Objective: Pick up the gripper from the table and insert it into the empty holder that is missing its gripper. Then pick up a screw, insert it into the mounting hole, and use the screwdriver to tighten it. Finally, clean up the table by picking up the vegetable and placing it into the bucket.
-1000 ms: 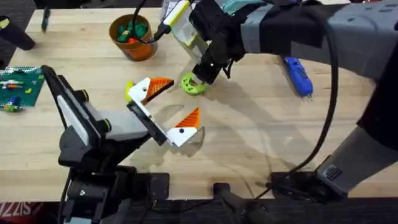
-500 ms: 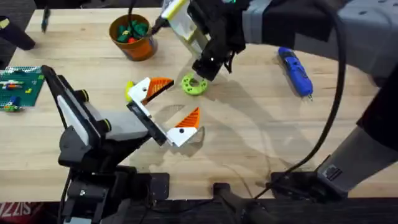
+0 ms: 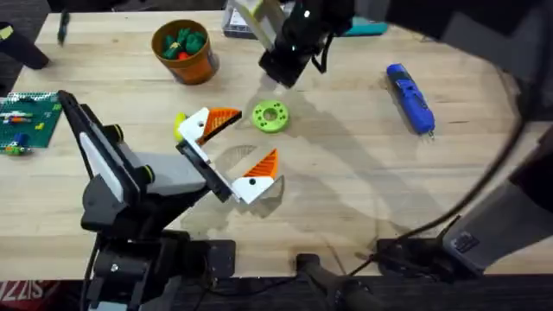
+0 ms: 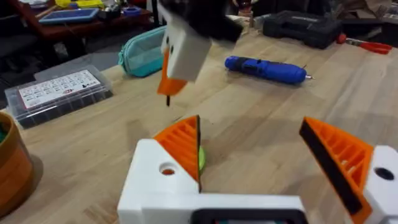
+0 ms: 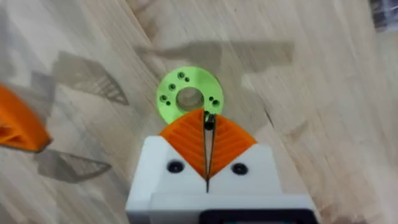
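My right gripper (image 3: 281, 67) hangs above the table, beyond the flat green ring disc (image 3: 270, 116). Its orange pads are shut on a small dark screw (image 5: 209, 122), which pokes out below them (image 4: 168, 99). My left gripper (image 3: 235, 149) lies open near the table's middle. Both of its white holder blocks (image 3: 251, 186) carry an orange wedge gripper (image 3: 266, 161), and one block shows a round mounting hole (image 4: 166, 169). The yellow-green vegetable (image 3: 179, 128) rests against the far finger. The blue screwdriver (image 3: 409, 97) lies at the right. The orange bucket (image 3: 183, 49) stands at the far left.
A green board with small parts (image 3: 26, 121) sits at the left edge. A clear labelled case (image 4: 59, 93), a teal pouch (image 4: 143, 53) and a black tool case (image 4: 301, 28) line the far side. Bare wood lies between the disc and the screwdriver.
My right gripper has lifted off the green ring disc and drawn back toward the far side, leaving the disc uncovered. The left arm has not moved.
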